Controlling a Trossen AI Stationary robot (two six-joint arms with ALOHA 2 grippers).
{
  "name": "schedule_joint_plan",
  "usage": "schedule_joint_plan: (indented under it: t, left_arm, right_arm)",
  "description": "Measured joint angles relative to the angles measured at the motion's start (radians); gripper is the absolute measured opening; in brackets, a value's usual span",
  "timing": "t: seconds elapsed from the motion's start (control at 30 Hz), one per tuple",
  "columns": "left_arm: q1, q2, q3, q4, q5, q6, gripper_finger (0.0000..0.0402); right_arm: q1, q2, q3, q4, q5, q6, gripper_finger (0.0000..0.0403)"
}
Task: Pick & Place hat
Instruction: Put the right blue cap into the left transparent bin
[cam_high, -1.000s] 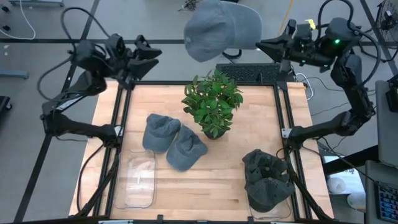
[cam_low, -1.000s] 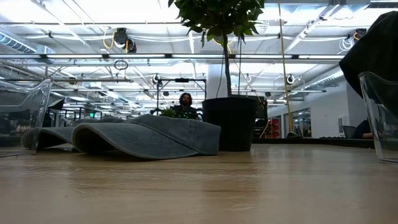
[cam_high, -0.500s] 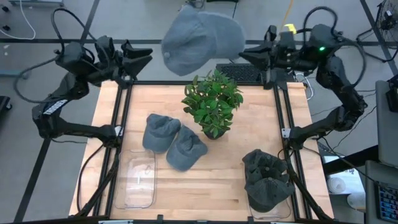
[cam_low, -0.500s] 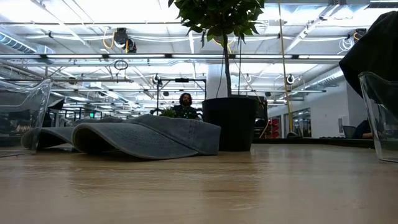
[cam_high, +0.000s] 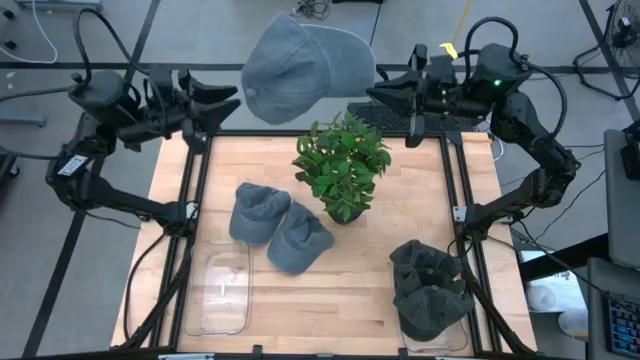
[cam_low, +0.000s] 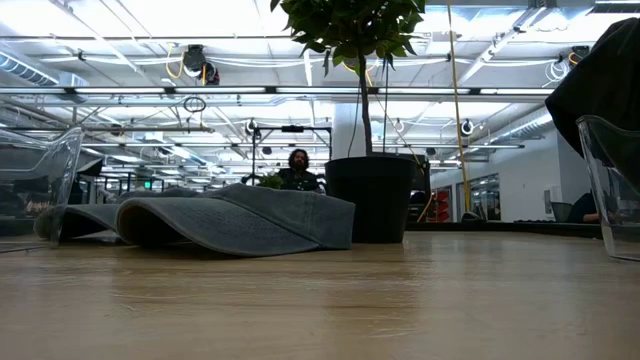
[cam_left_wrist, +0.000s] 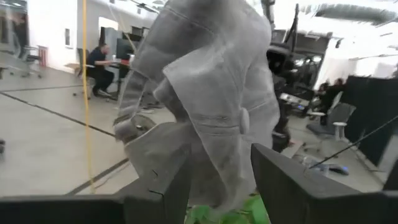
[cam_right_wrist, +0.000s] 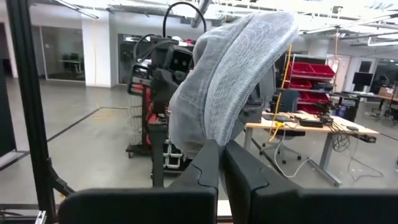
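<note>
My right gripper (cam_high: 372, 92) is shut on a light grey cap (cam_high: 308, 66) and holds it high above the table's far edge, behind the potted plant (cam_high: 343, 165). My left gripper (cam_high: 232, 100) is open, level with the cap and just off its left side. In the left wrist view the cap (cam_left_wrist: 205, 106) fills the space ahead and its lower part hangs between my open fingers (cam_left_wrist: 166, 186); I cannot tell whether they touch it. Two more grey caps (cam_high: 260, 212) (cam_high: 298, 242) lie flat on the table, brims down. My right gripper pinches the cap's stitched brim edge (cam_right_wrist: 214, 124) between its two shut fingers (cam_right_wrist: 205, 163). It comes in level from the table's right side. The cap is lifted clear of everything, and its crown (cam_high: 300, 60) stands out beyond the fingertips toward the left arm.
The potted plant stands mid-table right below the held cap. A clear bin with dark caps (cam_high: 430, 292) sits at the near right, and an empty clear bin (cam_high: 222, 292) at the near left. In the low view the grey caps (cam_low: 235, 220) lie beside the pot (cam_low: 375, 198).
My right gripper has carried the cap toward the table's left, close to the left gripper. The left arm has drawn back a little toward the left. The cap has turned slightly as it travelled.
</note>
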Motion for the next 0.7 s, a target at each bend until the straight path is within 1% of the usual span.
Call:
schedule_joint_plan:
  t: [0.1,0.17,0.4,0.6,0.7]
  left_arm:
    - [-0.022,0.018,0.009,0.000,-0.042,0.033,0.0175]
    - [-0.026,0.031,0.017,0.001,-0.045,0.042,0.0175]
    - [-0.029,0.044,0.022,0.011,-0.037,0.039,0.0175]
    - [-0.029,0.049,0.022,0.080,-0.044,0.028,0.0175]
    - [-0.029,0.065,0.023,0.103,-0.010,0.006,0.0175]
  right_arm:
    - [0.001,0.000,0.000,0.008,-0.001,0.000,0.0000]
    - [0.001,0.000,0.000,0.005,-0.001,0.002,0.0000]
    - [0.001,0.000,0.000,-0.004,-0.001,0.004,0.0000]
    - [0.001,0.000,0.000,-0.011,-0.002,0.003,0.0000]
    - [0.001,0.000,0.000,-0.011,-0.002,0.002,0.0000]
